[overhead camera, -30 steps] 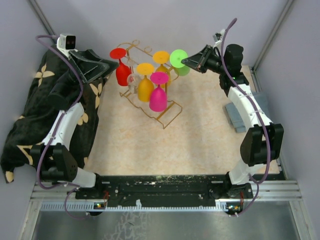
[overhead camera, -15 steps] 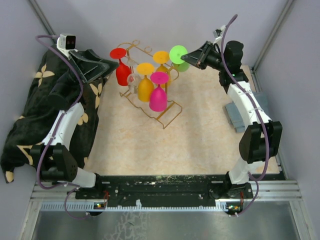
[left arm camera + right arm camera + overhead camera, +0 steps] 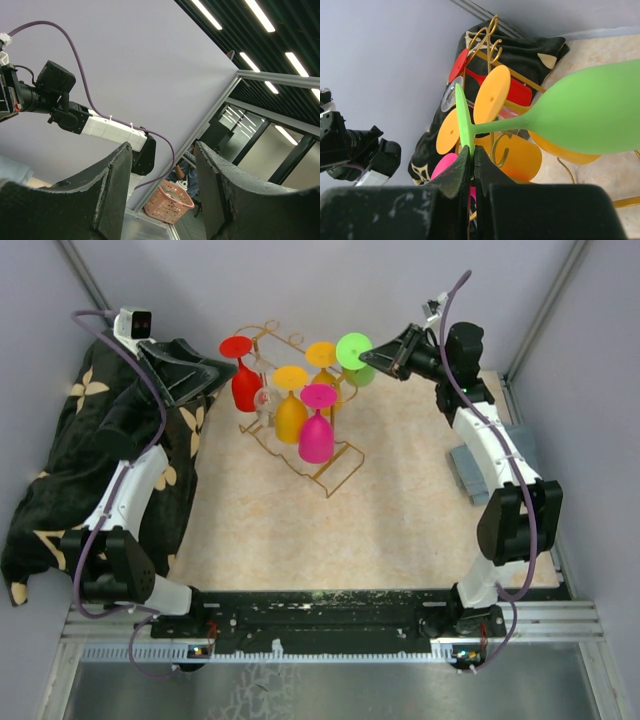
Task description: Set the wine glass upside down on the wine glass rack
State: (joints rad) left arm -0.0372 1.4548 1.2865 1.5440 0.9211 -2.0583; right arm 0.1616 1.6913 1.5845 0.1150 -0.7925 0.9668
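**Green glass pinched at the rack's far right corner**

From my screen, the right gripper (image 3: 369, 360) has its jaws pressed together on the thin edge of the green wine glass's (image 3: 355, 352) round foot. The wrist view shows the fingertips (image 3: 465, 165) clamping that disc edge-on, with the stem and bowl reaching away from them. From above, the glass is foot up and tilted, at the far right corner of the rack (image 3: 332, 476). Its bowl sits down beside an orange one hanging there. I cannot tell whether the stem sits in one of the rack's loops or only beside it.

On the rack I see a red glass (image 3: 244, 386), two orange glasses (image 3: 291, 415) and a pink glass (image 3: 316, 438), all hanging foot up.

The left gripper (image 3: 162, 155) is raised just left of the rack, above the black flowered cloth (image 3: 55, 480). Its jaws are spread, and its camera looks past them at the right arm and the wall.
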